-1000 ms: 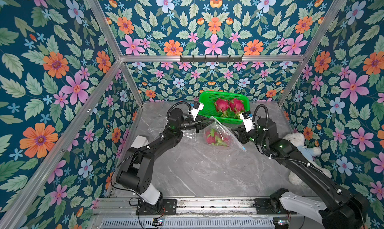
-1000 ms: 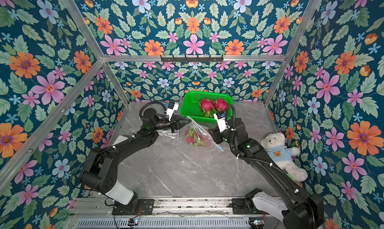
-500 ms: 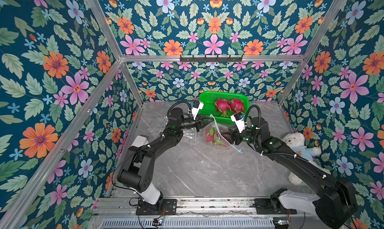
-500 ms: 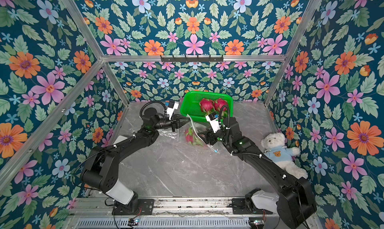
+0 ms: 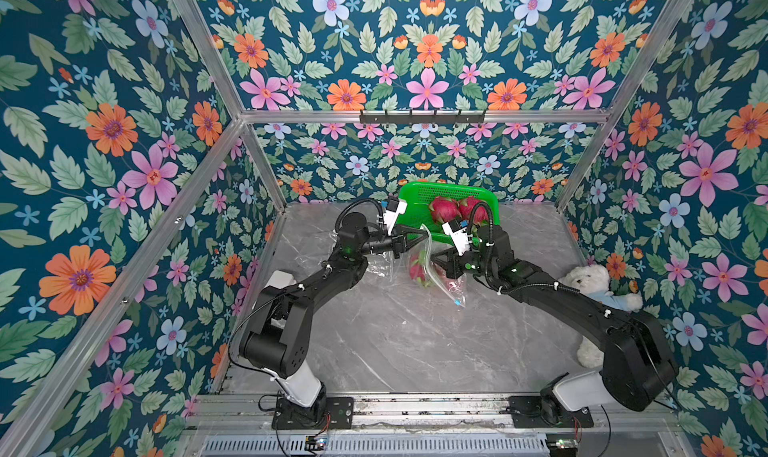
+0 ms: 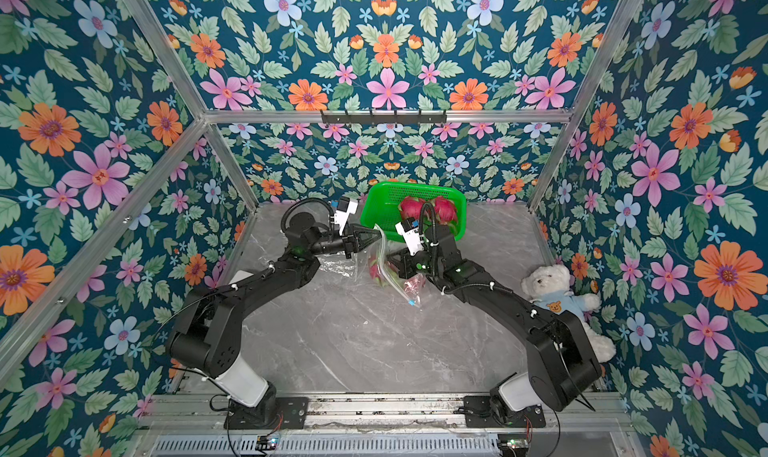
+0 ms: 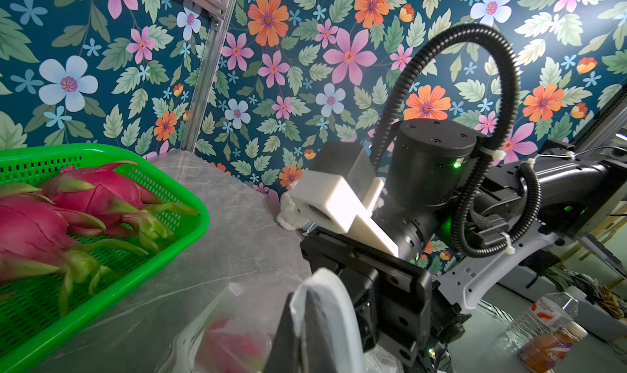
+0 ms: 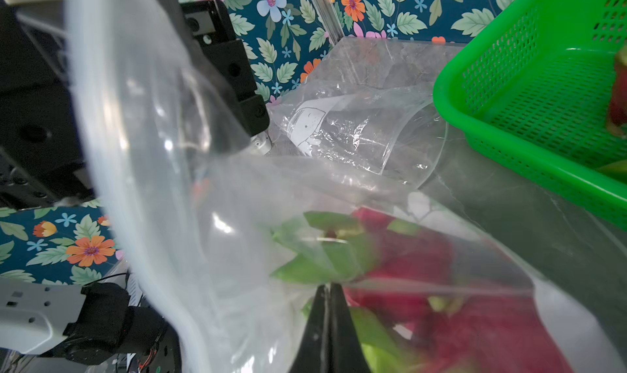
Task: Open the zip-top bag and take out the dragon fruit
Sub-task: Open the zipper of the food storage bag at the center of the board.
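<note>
Dragon fruit (image 5: 417,268) inside zip-top bag (image 5: 446,286); left tool (image 5: 422,235), right tool (image 5: 434,261) both pinch its film; green basket (image 5: 415,193) behind, second clear bag (image 5: 380,264) beside.

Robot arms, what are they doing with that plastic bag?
They're trying to open it. The jaws of the left arm hold the zip-top bag up by its top edge, and the jaws of the right arm are pinched shut on its side. Dragon fruit is still inside. Two more already sit in the green basket.
</note>
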Available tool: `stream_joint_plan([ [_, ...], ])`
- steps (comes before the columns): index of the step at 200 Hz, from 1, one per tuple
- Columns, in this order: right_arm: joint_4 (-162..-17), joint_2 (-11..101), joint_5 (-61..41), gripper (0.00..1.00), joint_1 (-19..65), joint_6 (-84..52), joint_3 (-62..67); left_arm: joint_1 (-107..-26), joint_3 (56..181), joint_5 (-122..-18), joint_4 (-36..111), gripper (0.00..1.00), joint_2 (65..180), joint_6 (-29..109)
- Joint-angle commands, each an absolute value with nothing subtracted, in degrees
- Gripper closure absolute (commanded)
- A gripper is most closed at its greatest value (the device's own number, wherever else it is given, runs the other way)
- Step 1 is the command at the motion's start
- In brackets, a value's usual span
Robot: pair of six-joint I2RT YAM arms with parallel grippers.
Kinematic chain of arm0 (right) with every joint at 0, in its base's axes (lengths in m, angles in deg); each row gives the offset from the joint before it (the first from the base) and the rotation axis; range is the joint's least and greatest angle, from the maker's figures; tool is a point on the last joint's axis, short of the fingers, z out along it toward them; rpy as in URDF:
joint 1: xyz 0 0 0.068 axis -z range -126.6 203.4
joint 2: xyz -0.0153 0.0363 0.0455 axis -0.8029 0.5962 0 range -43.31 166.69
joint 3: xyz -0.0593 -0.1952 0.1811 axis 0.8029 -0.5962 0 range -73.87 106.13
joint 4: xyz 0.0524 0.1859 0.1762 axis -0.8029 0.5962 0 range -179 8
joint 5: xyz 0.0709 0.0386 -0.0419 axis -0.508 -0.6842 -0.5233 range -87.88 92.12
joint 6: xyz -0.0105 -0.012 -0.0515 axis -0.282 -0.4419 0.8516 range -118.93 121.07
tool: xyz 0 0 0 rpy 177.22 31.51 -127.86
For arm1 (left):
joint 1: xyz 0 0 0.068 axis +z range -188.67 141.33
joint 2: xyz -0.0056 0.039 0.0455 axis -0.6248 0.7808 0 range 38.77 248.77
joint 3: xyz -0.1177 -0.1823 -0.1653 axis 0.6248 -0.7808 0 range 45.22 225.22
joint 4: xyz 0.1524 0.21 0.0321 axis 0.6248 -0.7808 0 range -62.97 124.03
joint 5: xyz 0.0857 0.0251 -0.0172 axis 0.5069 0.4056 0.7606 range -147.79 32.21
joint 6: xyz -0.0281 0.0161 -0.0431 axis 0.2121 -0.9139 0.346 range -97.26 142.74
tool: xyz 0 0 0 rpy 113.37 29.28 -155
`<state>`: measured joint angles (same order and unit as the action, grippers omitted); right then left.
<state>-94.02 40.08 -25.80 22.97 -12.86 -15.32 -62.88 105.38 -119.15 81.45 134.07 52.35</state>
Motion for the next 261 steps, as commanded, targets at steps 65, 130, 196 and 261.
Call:
stream_joint_plan([
  [65,-93.7,34.8,-26.3,0.39,23.0,-10.6,-16.6,-62.7,107.5,-121.2,86.2,1.00,137.7,54.4],
  [130,-92.8,33.1,-26.0,0.35,23.0,-12.4,-15.7,-62.7,106.0,-121.4,86.5,1.00,137.5,54.8],
  [196,-94.6,35.9,-24.3,0.55,23.0,-12.9,-14.5,-62.8,105.7,-121.9,87.2,1.00,137.1,55.5],
  [261,-94.2,37.1,-25.1,0.69,23.2,-14.3,-13.1,-62.8,104.8,-121.9,87.6,1.00,136.5,55.4],
])
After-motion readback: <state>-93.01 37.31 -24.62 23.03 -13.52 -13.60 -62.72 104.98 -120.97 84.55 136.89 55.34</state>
